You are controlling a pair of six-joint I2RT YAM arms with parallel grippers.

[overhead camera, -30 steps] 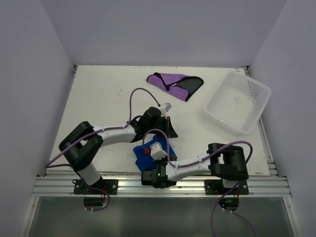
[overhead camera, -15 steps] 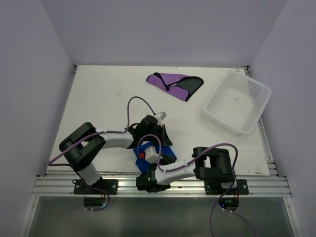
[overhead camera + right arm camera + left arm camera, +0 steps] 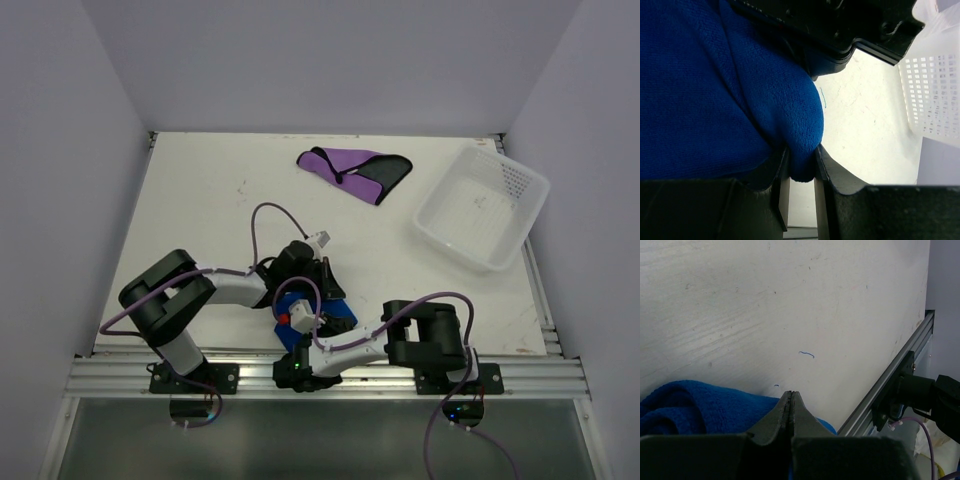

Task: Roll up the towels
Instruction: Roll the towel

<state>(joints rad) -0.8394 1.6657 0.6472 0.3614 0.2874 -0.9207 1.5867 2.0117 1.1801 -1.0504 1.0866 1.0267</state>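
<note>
Soft and limp, the blue towel (image 3: 338, 313) lies bunched at the near edge, the right gripper (image 3: 801, 170) pinching a fold, the left gripper (image 3: 790, 400) pressed together beside it; hems likely grip best.

No text, label, brand or number is legible in any view; one of the small marks is a small blue squiggle (image 3: 806, 354) on the table (image 3: 740, 290), just beyond the blue towel (image 3: 690, 405); it forms no readable character.
</note>
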